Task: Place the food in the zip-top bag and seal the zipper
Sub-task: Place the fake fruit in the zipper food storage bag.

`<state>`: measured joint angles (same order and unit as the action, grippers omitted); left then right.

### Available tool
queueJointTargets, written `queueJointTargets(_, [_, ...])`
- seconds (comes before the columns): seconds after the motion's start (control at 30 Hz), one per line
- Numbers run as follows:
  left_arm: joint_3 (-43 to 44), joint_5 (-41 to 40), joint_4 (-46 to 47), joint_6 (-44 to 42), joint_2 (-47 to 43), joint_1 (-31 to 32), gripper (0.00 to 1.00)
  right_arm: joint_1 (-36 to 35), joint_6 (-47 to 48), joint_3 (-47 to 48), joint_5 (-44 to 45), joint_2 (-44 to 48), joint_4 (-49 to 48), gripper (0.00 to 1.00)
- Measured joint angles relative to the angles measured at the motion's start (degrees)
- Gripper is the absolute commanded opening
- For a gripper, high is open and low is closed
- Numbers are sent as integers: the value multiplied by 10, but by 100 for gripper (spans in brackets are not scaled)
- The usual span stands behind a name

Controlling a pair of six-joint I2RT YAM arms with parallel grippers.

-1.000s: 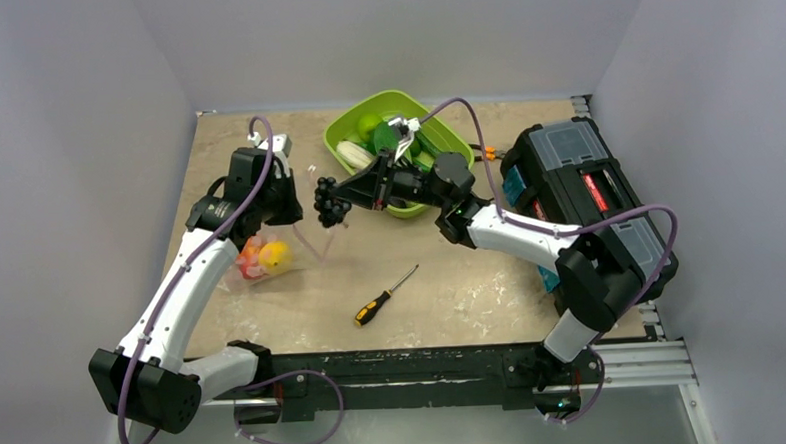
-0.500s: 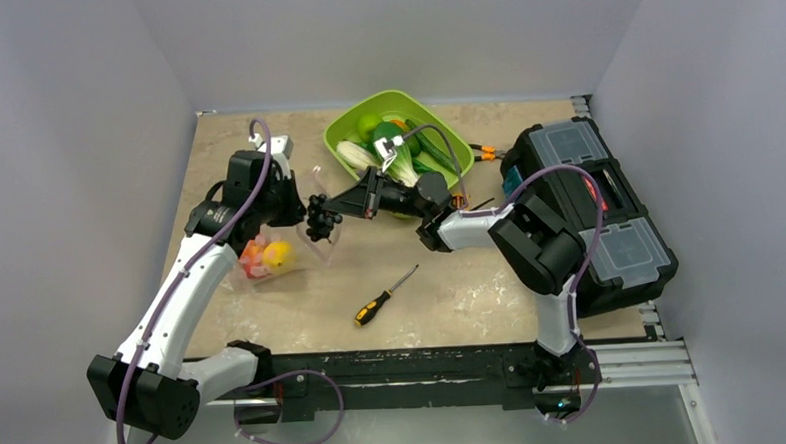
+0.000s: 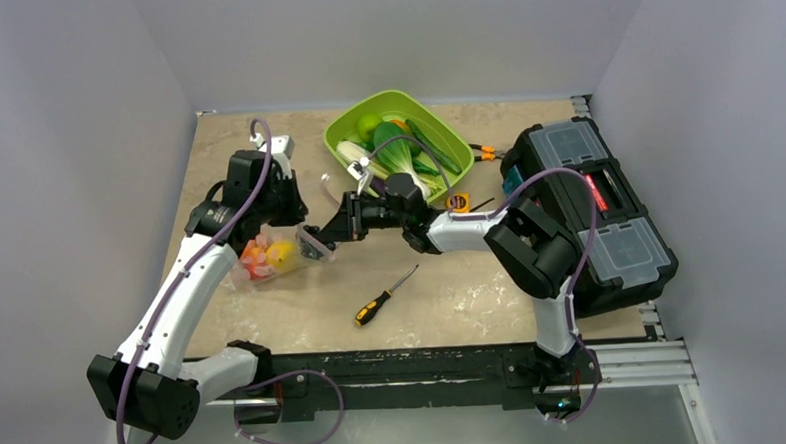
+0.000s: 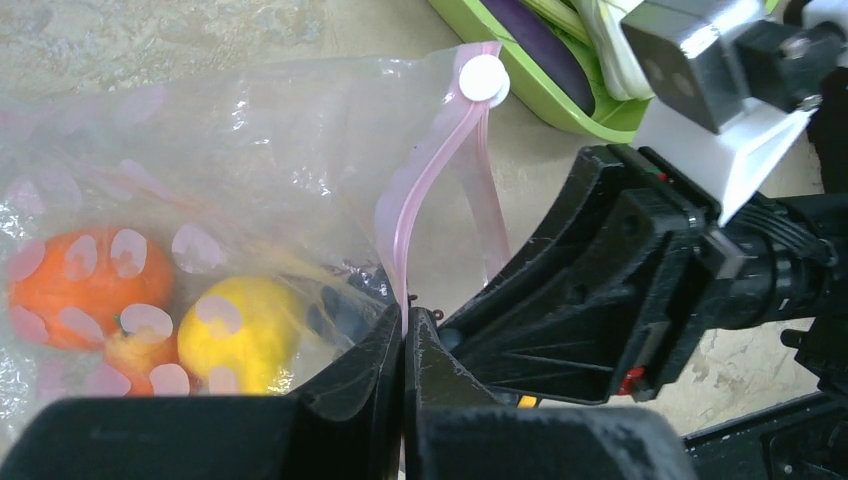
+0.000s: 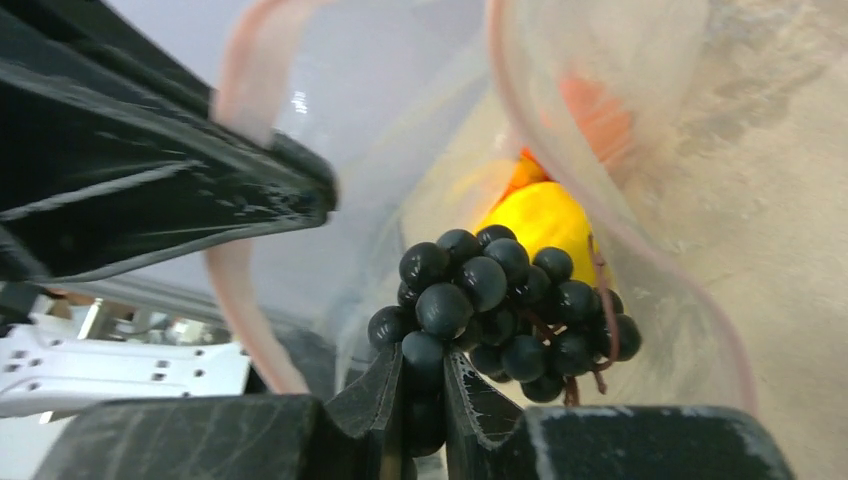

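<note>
Brought the dark grapes (image 5: 500,310) down and left in the last second, from up in the air beside the lime-green tray (image 3: 451,139) to the mouth of the zip-top bag (image 4: 250,150); folded the right arm in closer to get there; kept the left arm in its place the whole time. Looked like good news for the job: grapes right at the opening, maybe just inside, too hard to tell; only a let-go needed for this piece. Not finished, though; still had a leafy bok choy (image 3: 399,165), a cucumber (image 3: 434,146) and a green apple (image 3: 367,125) waiting in the tray, and a zipper (image 4: 430,180) not yet closed.

Saw the whole table (image 3: 452,289) only from above, with the screwdriver (image 3: 384,295) lying near the front and the black toolbox (image 3: 588,203) on the right; could barely pick out the grapes there. Saw from the right wrist the right jaws clamped on the bottom of the bunch, the pink strip looping round as an open mouth, and a yellow fruit (image 5: 545,220) deeper in. Saw from the left wrist the left jaws pressed together on the pink strip, pinching the bag's edge; also the white slider (image 4: 484,77) at the far end of the strip, and an orange (image 4: 85,285) next to the yellow fruit, lying in the bag on the table.
</note>
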<state>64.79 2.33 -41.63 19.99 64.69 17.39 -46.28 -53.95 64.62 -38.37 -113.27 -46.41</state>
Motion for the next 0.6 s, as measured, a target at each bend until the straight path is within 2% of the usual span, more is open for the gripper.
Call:
queueJointTargets(0.2, [0,1,0,0,0,0,0,-2,95,53,22,1,159,47])
queueJointTargets(0.33, [0,0,0,0,0,0,0,-2,132,57,32,14,214,62])
queueJointTargets(0.47, [0,0,0,0,0,1,0,-2,167,57,44,42,266,66])
queueJointTargets(0.6, [0,-1,0,0,0,3,0,2,204,58,62,83,311,66])
